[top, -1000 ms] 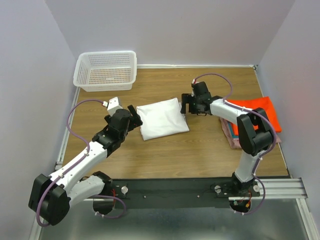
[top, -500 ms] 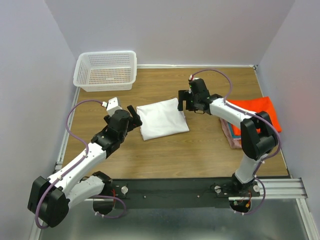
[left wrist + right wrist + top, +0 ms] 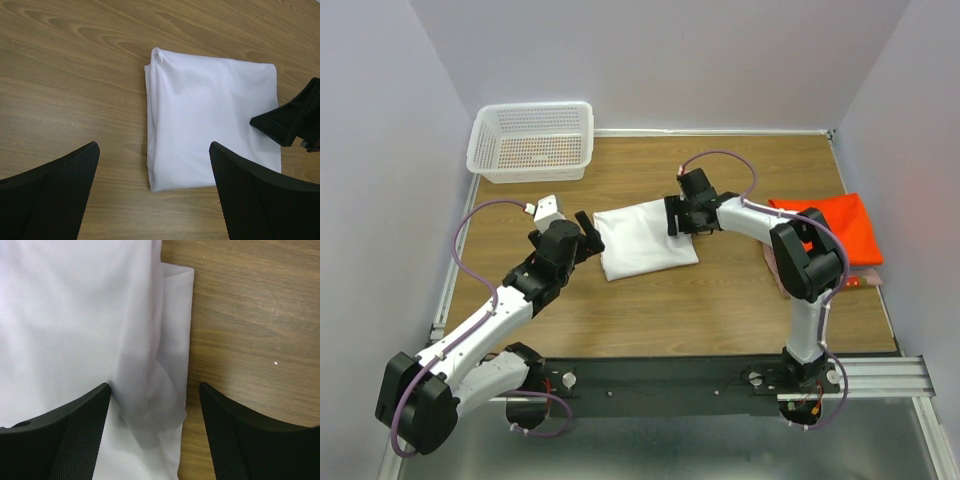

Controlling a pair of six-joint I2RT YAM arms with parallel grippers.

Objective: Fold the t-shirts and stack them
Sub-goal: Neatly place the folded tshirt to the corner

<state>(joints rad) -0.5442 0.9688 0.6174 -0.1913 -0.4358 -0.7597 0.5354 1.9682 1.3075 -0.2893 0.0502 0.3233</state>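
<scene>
The right claw (image 3: 155,387), jaws spread, straddles the layered edge of the folded white t-shirt (image 3: 645,240), apparently to move it onto the orange-red stack (image 3: 835,225), while the left claw (image 3: 152,145) hovers open nearby

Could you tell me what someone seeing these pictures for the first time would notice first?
A folded white t-shirt lies in the middle of the table, with the open left gripper just off its left edge and the open right gripper over its right edge. A bright orange-red t-shirt tops a stack at the right side, and a white mesh basket sits in the far left corner.
</scene>
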